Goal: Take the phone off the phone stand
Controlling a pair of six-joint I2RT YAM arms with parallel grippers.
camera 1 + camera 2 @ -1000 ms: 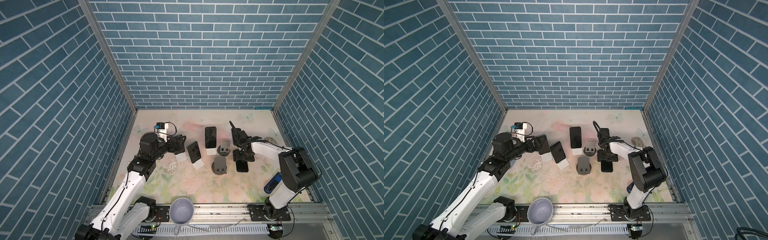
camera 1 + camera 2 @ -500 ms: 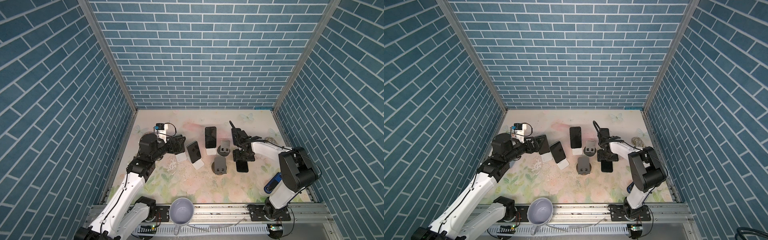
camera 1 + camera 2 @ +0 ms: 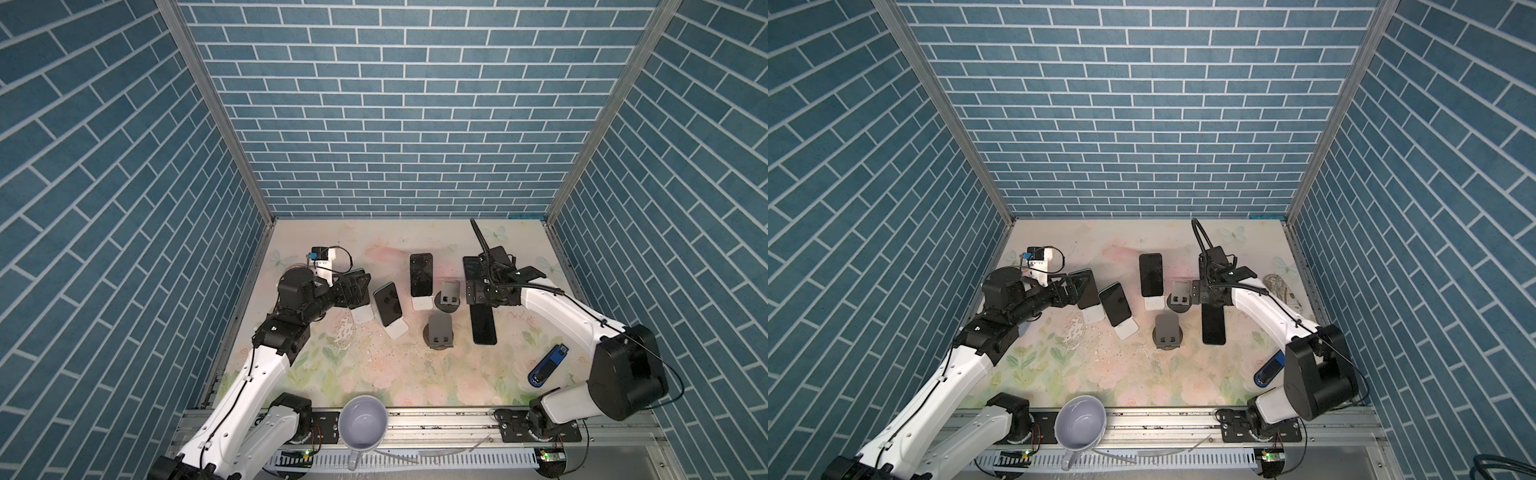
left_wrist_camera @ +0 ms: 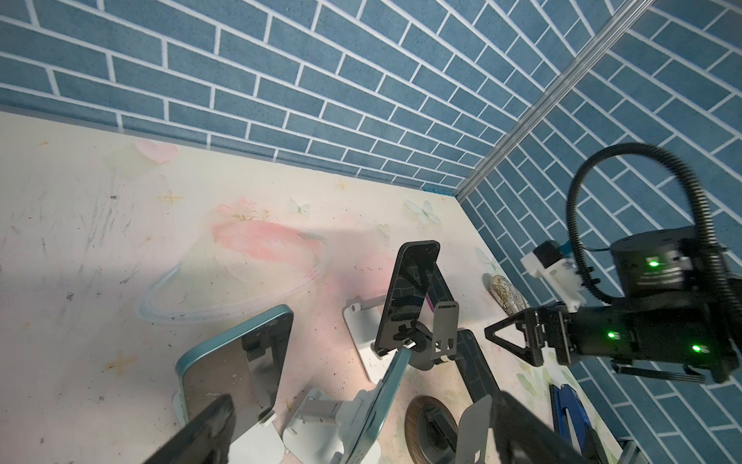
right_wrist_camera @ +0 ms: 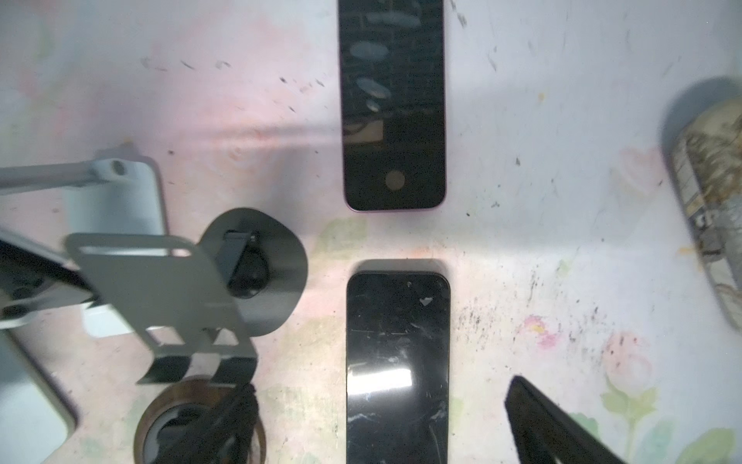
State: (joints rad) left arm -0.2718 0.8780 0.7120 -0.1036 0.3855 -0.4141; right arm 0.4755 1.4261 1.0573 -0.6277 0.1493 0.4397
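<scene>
Phone (image 3: 1087, 287) for this step, as I judge it, is the teal-edged slab at about 10 o'clock on the table (image 3: 374, 374), taking the back wall as 12. It leans tilted back on a white stand (image 3: 1093, 316), with its dark screen facing up and forward.

It looks like a stiff, flat slab with a glossy face. It is probably light enough for the arm, but slippery and likely to crack if dropped. It only leans on the stand, which looks light itself and could drag or tip along with it. The best hold seems to be across the 2 long edges in the upper half, above the rest, followed by a lift up and away.

The left gripper (image 3: 1073, 291) sits at the phone's 9 o'clock side. Its fingers (image 4: 208, 430) are spread wide and pinch nothing. I cannot tell whether a finger touches the phone's edge. A 2nd phone (image 3: 387, 303) and a 3rd phone (image 3: 421, 274) lean on their own white stands toward its 3 o'clock.

The right gripper (image 3: 482, 296) hangs at about 2 o'clock over a pink-rimmed phone (image 5: 393, 104) and a scratched phone (image 5: 397, 361). These lie flat, end to end, with a gap between them. Its fingers (image 5: 562, 430) are spread and sit clear of the scratched phone's sides, holding nothing. Near the middle, 2 dark stands (image 3: 439, 328) are empty.
</scene>
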